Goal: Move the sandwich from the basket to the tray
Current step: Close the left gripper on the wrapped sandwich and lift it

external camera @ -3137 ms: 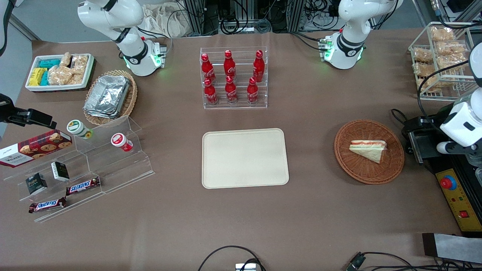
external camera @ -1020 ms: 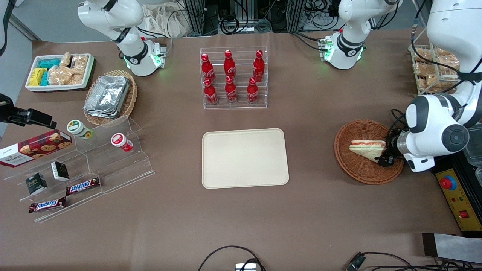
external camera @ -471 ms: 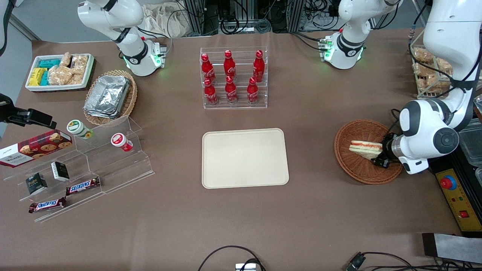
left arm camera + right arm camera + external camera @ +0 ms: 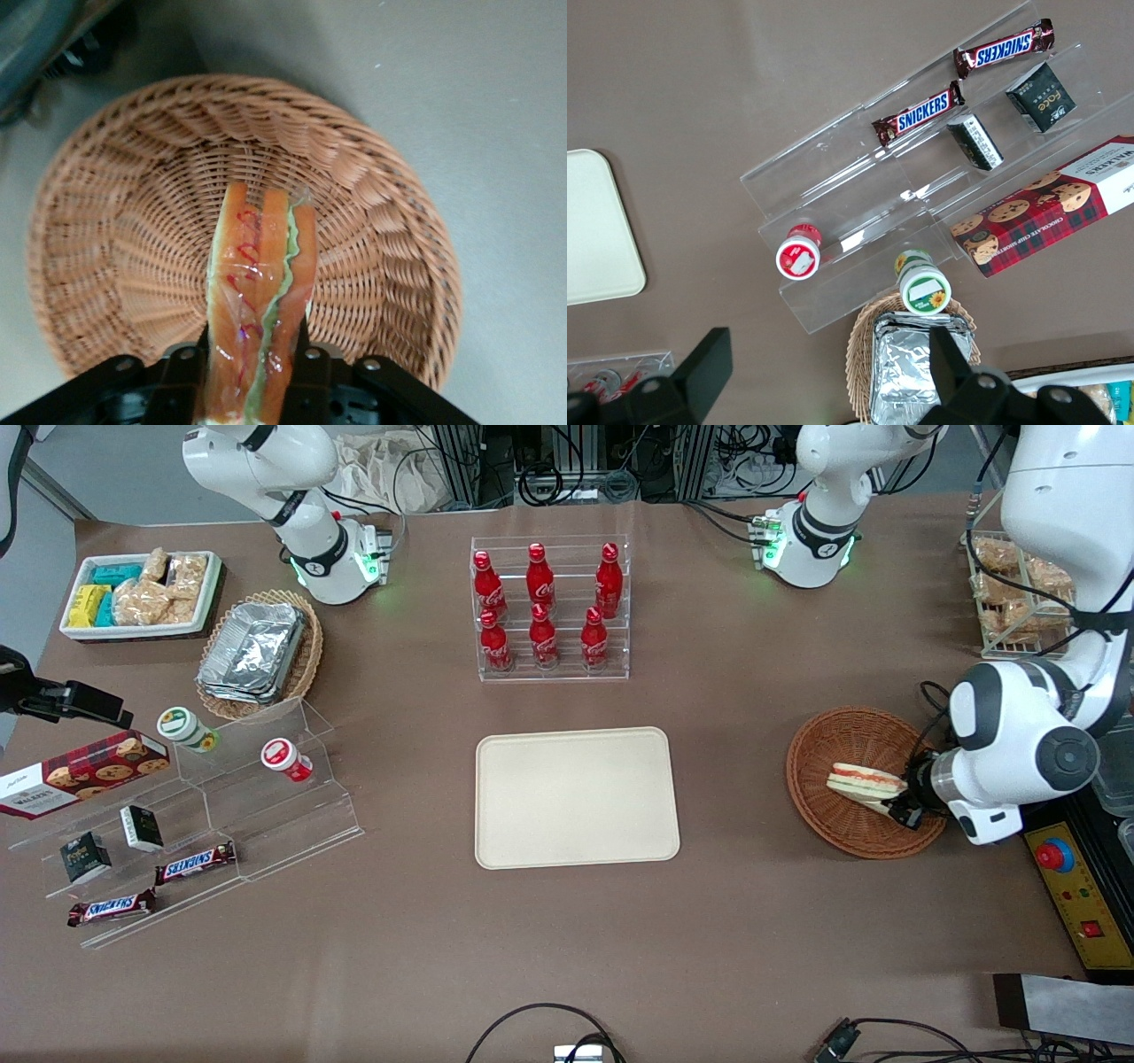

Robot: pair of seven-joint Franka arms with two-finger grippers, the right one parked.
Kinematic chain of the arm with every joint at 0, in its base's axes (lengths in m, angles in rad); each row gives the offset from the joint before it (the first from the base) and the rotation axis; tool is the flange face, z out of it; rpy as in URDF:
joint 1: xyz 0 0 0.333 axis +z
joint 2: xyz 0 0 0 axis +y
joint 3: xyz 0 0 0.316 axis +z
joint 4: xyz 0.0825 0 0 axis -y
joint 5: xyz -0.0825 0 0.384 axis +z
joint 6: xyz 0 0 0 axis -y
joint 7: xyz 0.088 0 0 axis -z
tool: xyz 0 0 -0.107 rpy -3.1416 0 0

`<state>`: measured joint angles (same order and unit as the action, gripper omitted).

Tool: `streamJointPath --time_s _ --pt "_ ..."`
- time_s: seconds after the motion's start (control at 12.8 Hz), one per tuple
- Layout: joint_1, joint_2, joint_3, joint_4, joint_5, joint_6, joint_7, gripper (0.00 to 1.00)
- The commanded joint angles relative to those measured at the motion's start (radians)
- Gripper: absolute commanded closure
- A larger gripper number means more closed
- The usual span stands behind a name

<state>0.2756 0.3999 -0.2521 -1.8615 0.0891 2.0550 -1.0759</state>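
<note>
Sandwich (image 4: pixel 257 301) turned on edge since a second ago, clamped in pincer (image 4: pixel 252 359); apparently lifting from basket (image 4: pixel 842 735); tray (image 4: pixel 576 797) awaited.

Gripper (image 4: pixel 893 810) is visible beside the arm's white wrist in the front view. The wrist view cuts off the sandwich (image 4: pixel 257 301) at its gripped end, and the black fingers (image 4: pixel 301 390) too. Sandwich hides part of the basket (image 4: pixel 115 266) floor.
</note>
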Motion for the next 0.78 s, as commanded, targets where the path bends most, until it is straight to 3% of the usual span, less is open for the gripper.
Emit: streamJointPath --time_s 0.0,0.31,0.47,0.71 --pt "-0.004 -0.038 -0.004 0.131 -0.006 -0.18 0.13 1.0" --pt "-0.004 -0.026 -0.137 0.336 -0.058 -0.381 0.298 1.0" --pt "-0.006 -0.019 -0.228 0.357 -0.057 -0.38 0.394 1.0" --pt "-0.009 0.009 -0.323 0.431 -0.057 -0.366 0.389 1.0"
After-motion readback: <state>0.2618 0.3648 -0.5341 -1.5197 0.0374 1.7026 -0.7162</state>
